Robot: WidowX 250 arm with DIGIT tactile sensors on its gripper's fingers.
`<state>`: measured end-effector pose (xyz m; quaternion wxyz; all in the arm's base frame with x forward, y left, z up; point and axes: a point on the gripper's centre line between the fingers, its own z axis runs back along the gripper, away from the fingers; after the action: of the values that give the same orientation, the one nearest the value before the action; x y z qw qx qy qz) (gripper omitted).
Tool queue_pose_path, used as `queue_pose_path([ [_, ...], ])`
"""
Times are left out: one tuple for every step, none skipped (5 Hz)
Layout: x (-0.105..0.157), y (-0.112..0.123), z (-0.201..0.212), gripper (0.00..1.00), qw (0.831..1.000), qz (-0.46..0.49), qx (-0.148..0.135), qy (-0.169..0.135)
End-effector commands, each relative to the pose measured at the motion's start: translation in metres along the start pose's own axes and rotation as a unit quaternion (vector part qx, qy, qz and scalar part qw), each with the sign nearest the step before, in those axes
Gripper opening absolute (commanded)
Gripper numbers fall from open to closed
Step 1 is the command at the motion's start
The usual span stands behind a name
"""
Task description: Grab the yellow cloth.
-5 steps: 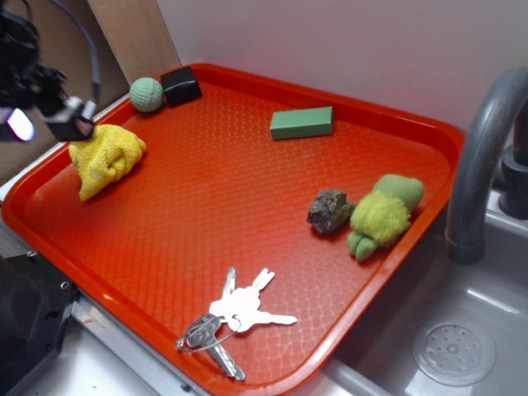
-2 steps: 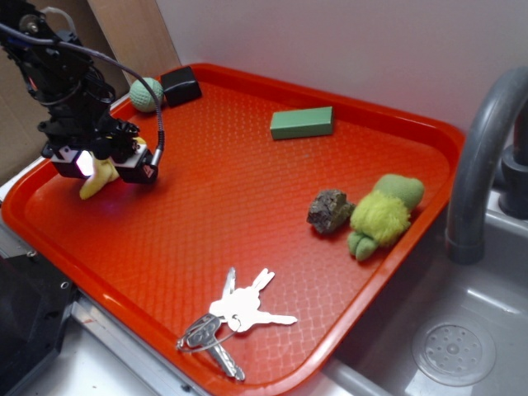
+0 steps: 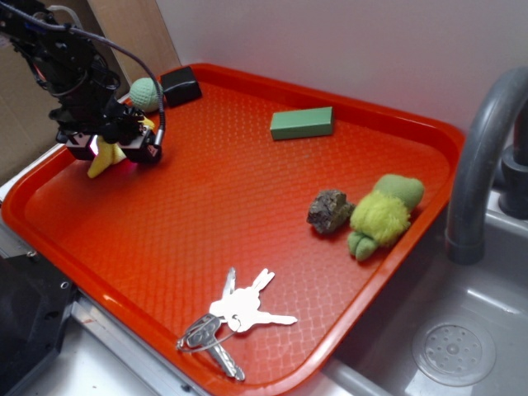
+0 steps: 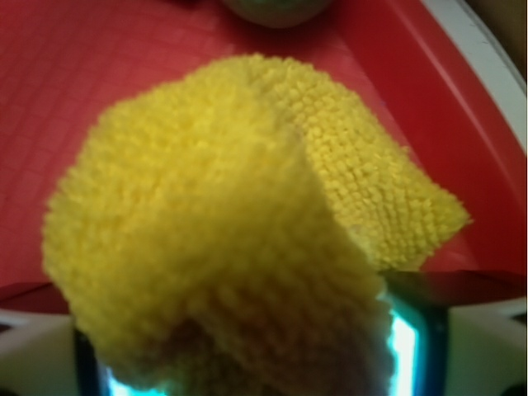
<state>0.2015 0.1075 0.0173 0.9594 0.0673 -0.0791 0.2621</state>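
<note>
The yellow cloth (image 3: 101,165) is near the left edge of the red tray (image 3: 247,214), mostly covered by my gripper (image 3: 106,151); only a yellow tip hangs below it. In the wrist view the cloth (image 4: 247,206) fills the frame, bunched into a fold that spans the whole gap between my fingers (image 4: 412,346). My gripper (image 4: 247,363) is closed on the cloth and holds it just above the tray floor.
A green ball (image 3: 146,93) and a black box (image 3: 181,84) sit just behind the gripper. Also on the tray are a green block (image 3: 302,122), a rock (image 3: 330,209), a yellow-green plush toy (image 3: 384,214) and keys (image 3: 235,318). A faucet (image 3: 483,157) stands at the right.
My gripper came in from the far left and dropped onto the cloth. It has since risen slightly towards the ball, and the cloth's tip has come up with it.
</note>
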Motion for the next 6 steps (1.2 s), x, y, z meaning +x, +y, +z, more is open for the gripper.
queue_pose_path([
  [-0.001,0.012,-0.004,0.00,0.999,-0.025,0.028,0.006],
  [-0.001,0.016,0.009,0.00,0.999,-0.033,0.024,0.010],
  [-0.014,0.007,0.058,0.00,0.997,-0.078,-0.003,0.014],
  [-0.051,-0.019,0.117,0.00,0.978,-0.207,0.021,-0.010],
  [-0.060,-0.046,0.157,0.00,0.945,-0.321,0.009,-0.052],
  [-0.059,-0.047,0.155,0.00,0.909,-0.400,-0.053,-0.102],
])
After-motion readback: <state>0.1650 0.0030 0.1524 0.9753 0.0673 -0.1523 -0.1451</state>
